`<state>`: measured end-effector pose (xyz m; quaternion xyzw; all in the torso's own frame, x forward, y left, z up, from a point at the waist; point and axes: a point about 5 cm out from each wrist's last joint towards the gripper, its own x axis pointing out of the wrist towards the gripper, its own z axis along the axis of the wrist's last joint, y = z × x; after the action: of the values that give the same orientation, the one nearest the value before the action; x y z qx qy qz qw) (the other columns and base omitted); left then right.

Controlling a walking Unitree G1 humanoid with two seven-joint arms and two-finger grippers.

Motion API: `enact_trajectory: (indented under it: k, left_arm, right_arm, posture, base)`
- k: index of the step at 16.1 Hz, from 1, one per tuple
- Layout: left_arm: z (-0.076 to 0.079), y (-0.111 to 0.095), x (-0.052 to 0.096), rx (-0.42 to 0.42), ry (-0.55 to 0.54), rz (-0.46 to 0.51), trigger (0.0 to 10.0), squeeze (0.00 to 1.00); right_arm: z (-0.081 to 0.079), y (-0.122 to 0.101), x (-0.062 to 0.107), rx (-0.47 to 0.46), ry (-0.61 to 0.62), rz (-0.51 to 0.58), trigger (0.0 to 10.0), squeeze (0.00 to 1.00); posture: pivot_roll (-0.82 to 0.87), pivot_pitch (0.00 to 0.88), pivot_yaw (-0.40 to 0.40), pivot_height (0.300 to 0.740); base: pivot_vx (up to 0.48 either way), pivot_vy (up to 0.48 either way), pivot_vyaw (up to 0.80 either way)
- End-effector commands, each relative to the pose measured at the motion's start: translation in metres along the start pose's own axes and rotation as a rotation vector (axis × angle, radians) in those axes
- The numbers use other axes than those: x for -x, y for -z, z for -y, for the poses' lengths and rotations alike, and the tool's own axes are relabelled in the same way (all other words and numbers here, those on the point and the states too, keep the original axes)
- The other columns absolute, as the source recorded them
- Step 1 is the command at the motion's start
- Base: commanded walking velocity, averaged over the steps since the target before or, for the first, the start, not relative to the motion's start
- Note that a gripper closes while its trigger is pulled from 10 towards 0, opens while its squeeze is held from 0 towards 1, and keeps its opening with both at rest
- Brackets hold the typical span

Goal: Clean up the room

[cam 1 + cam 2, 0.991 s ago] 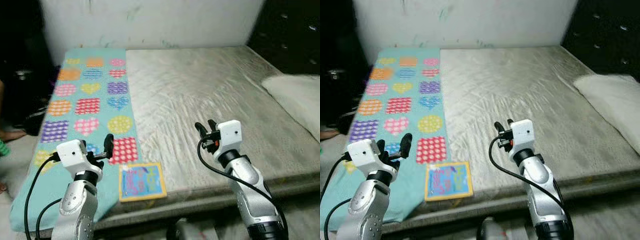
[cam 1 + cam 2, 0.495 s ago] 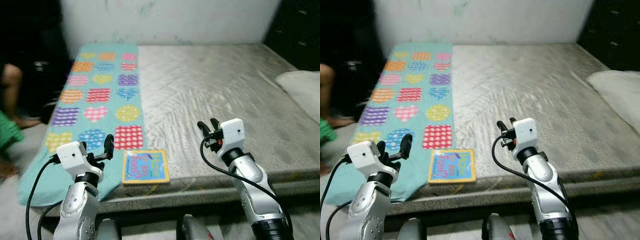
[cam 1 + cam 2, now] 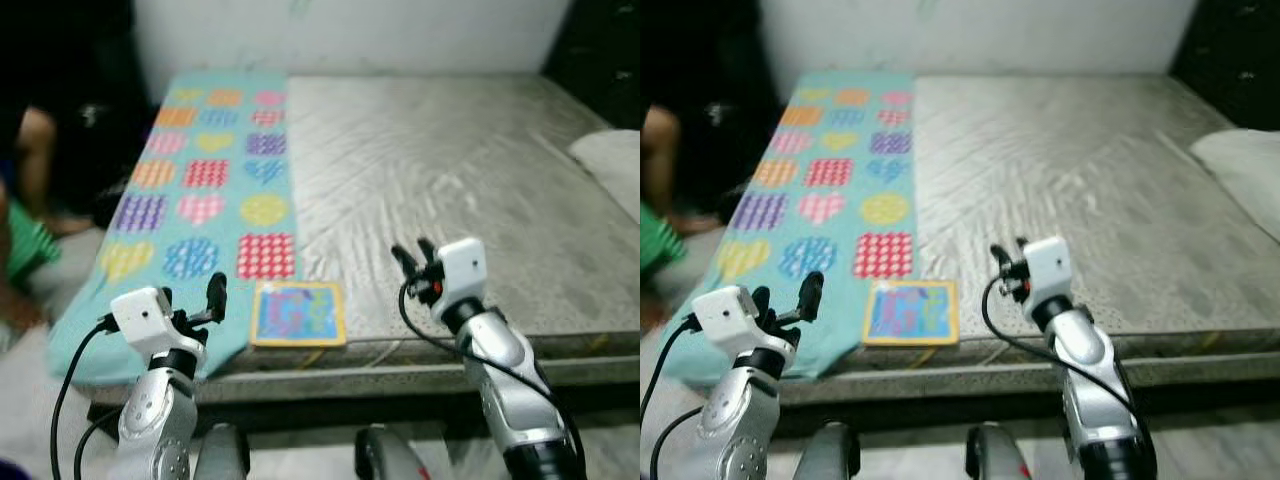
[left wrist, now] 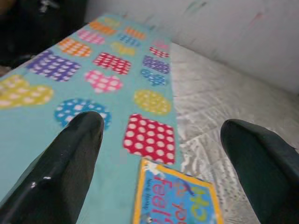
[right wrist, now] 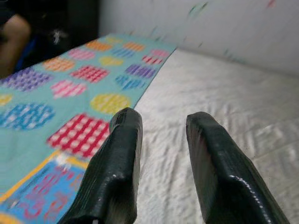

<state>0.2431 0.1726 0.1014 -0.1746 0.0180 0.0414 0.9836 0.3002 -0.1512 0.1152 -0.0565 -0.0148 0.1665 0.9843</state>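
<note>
Bed (image 3: pixel 450 170), near edge: thin stiff book (image 3: pixel 298 313), light; best gripped by overhanging edge. Left pincer (image 3: pixel 190 300) wide apart, right pincer (image 3: pixel 412 255) slightly apart, both empty.

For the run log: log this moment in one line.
left end effector: open, empty | right end effector: open, empty | book: bed edge

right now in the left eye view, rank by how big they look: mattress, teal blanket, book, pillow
1. mattress, the largest by far
2. teal blanket
3. and 4. book and pillow look alike in size; the frame edge cuts the pillow off and the book lies nearer the camera, so I won't rank them.
</note>
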Motion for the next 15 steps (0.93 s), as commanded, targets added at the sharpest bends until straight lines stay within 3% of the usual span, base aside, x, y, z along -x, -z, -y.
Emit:
enact_trajectory:
  k: [1, 7, 11, 13, 15]
  left_arm:
    - [0.002, -0.005, -0.002, -0.010, 0.002, 0.015, 10.0, 0.00]
    - [-0.001, -0.011, 0.015, -0.089, -0.019, 0.013, 10.0, 0.00]
    - [-0.020, -0.019, 0.041, -0.186, -0.048, -0.023, 10.0, 0.00]
    - [-0.030, -0.018, 0.054, -0.222, -0.046, -0.067, 10.0, 0.00]
    - [-0.032, -0.017, 0.056, -0.223, -0.045, -0.081, 10.0, 0.00]
  right_arm:
    - [0.001, -0.005, -0.002, 0.011, -0.005, 0.023, 10.0, 0.00]
    - [-0.013, -0.005, 0.007, -0.020, -0.061, 0.003, 10.0, 0.00]
    - [-0.035, -0.005, 0.025, -0.061, -0.179, -0.036, 10.0, 0.00]
    - [-0.040, -0.006, 0.035, -0.076, -0.189, -0.058, 10.0, 0.00]
    - [-0.039, -0.005, 0.037, -0.083, -0.177, -0.066, 10.0, 0.00]
  posture:
    - [-0.15, 0.056, -0.042, 0.633]
    - [-0.13, 0.130, -0.055, 0.633]
    - [-0.12, 0.202, -0.060, 0.633]
    - [-0.13, 0.220, -0.054, 0.633]
    - [-0.13, 0.221, -0.052, 0.633]
  base:
    - [0.000, 0.000, 0.00]
    - [0.000, 0.000, 0.00]
    - [0.000, 0.000, 0.00]
    - [0.000, 0.000, 0.00]
    - [0.000, 0.000, 0.00]
